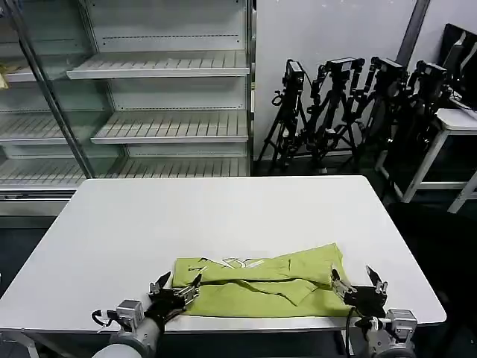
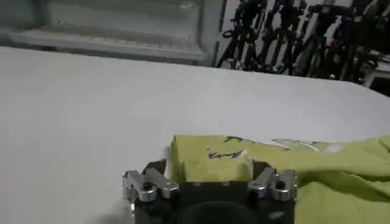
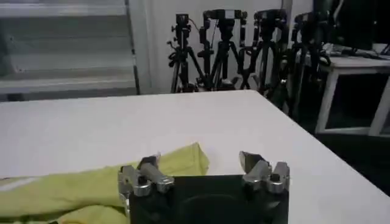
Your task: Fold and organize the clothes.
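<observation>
both grippers (image 1: 177, 286) (image 1: 355, 280) splayed — t-shirt (image 1: 261, 280) lies crosswise between.

T-shirt (image 1: 257, 282) folded, table (image 1: 149, 224) near edge | left gripper (image 1: 177, 289), right gripper (image 1: 358, 284) flanking, jaws spread

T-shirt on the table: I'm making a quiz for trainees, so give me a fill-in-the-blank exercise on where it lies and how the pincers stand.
1. The T-shirt lies folded near the table's ____ edge.
2. The left pincer sits at the shirt's left end with its jaws ____.
3. The right pincer sits at the shirt's ____ end.
4. Behind the table stand empty ____.

Missing words: near (robot-side); open; right; shelves
</observation>
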`<state>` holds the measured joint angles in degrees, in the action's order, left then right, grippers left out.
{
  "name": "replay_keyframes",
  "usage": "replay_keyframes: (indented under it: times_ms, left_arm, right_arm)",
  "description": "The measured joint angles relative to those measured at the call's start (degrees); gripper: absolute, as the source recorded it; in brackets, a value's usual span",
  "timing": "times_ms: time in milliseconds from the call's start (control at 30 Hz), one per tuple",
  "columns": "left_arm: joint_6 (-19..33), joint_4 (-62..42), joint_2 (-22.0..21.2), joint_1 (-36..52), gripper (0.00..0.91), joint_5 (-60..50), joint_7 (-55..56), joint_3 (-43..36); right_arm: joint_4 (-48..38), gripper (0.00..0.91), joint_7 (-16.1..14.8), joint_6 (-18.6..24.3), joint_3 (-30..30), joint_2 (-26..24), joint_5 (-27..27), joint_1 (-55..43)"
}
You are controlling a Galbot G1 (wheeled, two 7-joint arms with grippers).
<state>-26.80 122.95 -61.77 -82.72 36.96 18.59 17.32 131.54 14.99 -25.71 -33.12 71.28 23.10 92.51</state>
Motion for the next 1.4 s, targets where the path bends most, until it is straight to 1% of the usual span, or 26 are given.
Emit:
replay_keyframes:
  times_ms: [600,933,1200,1400]
  left_arm:
    - [0.64,-1.42,-1.4,0.95,0.04,4.43,0.03,-0.33]
    - [1.05,-1.11,-1.18,0.29,0.04,11.34,-0.43,2.07]
    - [0.5,0.03,1.06,-1.48,0.04,18.08,-0.73,8.05]
    - [-0.65,-0.43,4.7,-2.72,0.04,23.51,-1.23,16.53]
  right_arm:
    - [1.23,0.907,0.33,0.1,-0.25,0.88,-0.02,0.83]
    - [1.64,0.907,0.7,-0.12,-0.54,1.34,0.68,0.71]
    - [1.59,0.907,0.78,-0.24,-0.31,1.25,1.15,0.26]
    - [1.24,0.907,0.86,-0.36,-0.28,0.87,1.8,-0.37]
